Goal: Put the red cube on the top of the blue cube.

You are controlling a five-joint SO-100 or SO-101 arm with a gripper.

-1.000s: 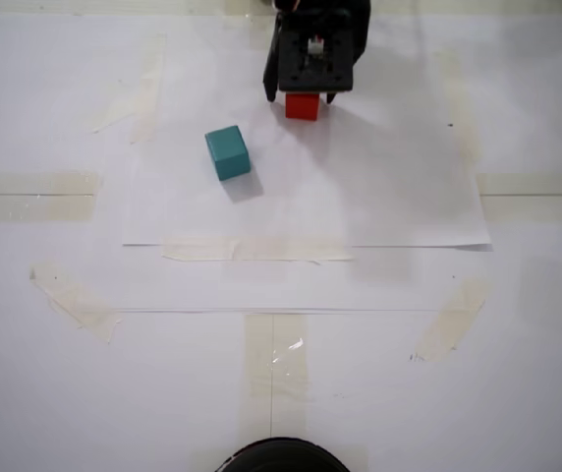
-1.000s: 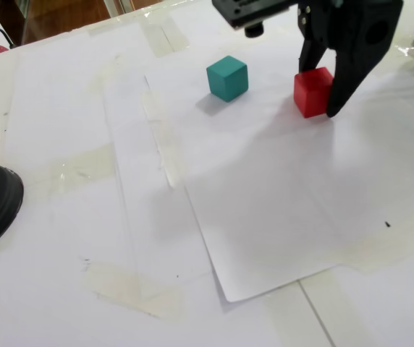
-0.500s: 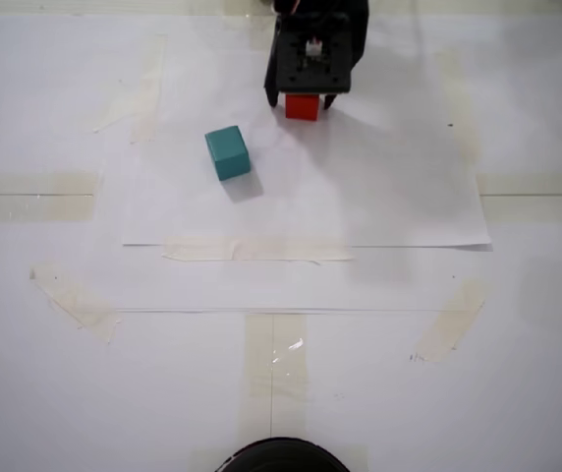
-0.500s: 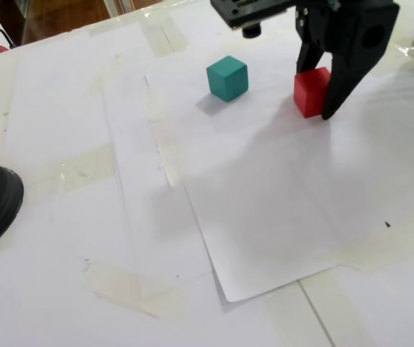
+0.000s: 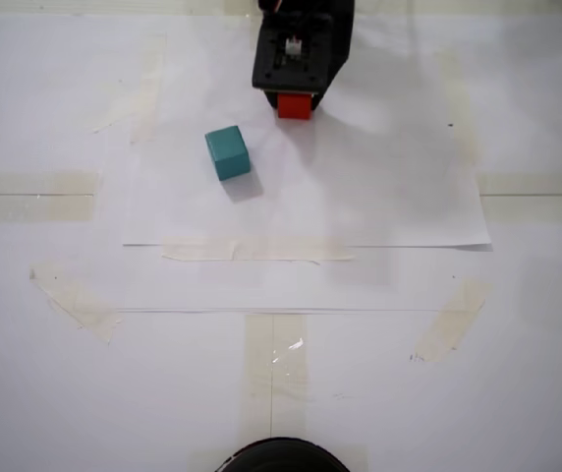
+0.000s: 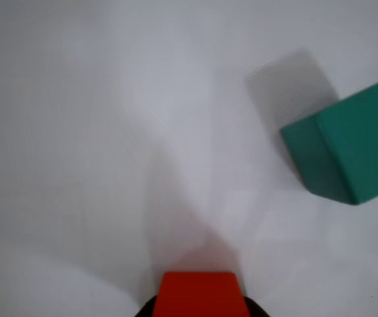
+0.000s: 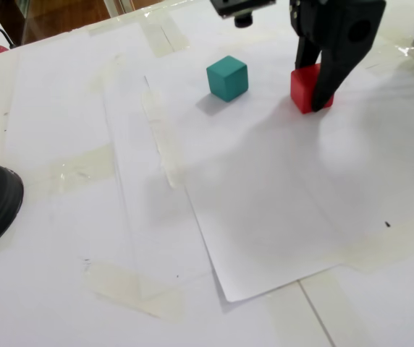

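In a fixed view, the small solid red cube [image 5: 294, 105] sits between the fingers of the black two-finger gripper [image 5: 295, 101]. The small solid teal cube [image 5: 227, 152] sits on the white paper sheet [image 5: 360, 197], left of and nearer than the red one, apart from it.

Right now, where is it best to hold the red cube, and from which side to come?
Probably from above, on two opposite flat side faces of the red cube. The gripper already straddles it this way in a fixed view, leaving its bottom face free to land on the teal cube.
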